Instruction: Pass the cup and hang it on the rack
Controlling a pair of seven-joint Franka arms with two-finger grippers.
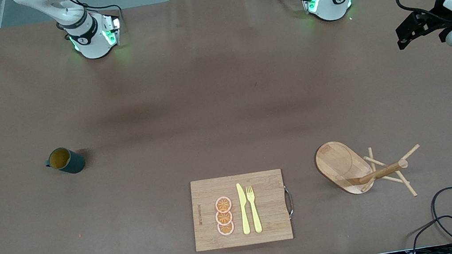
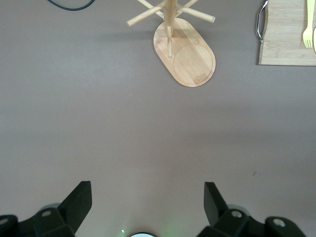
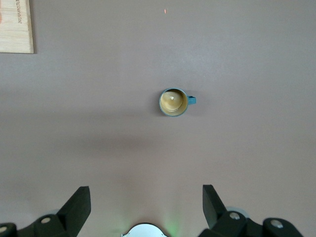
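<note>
Brown matting covers the whole surface (image 1: 204, 103), and little is laid on it. The cup (image 1: 65, 160) stands upright and alone toward the right arm's end, its handle turned toward the table edge at that end. The rack (image 1: 364, 169) is set toward the left arm's end, near the front camera, with the cutting board (image 1: 240, 210) beside it carrying a knife (image 1: 243, 208), a fork (image 1: 254, 208) and orange slices (image 1: 224, 216).

The right pincer (image 3: 146, 207) is held high over bare matting with the cup well apart from it, jaws released and empty. The left pincer (image 2: 148, 205) is likewise spread wide and empty, with the rack in its sight.

No step appears begun. Trouble is to be expected chiefly at the handover: if the cup is gripped across its handle, no loop is left free for a peg. The thin pegs could also be missed, or the light rack tipped by a sideways push.
</note>
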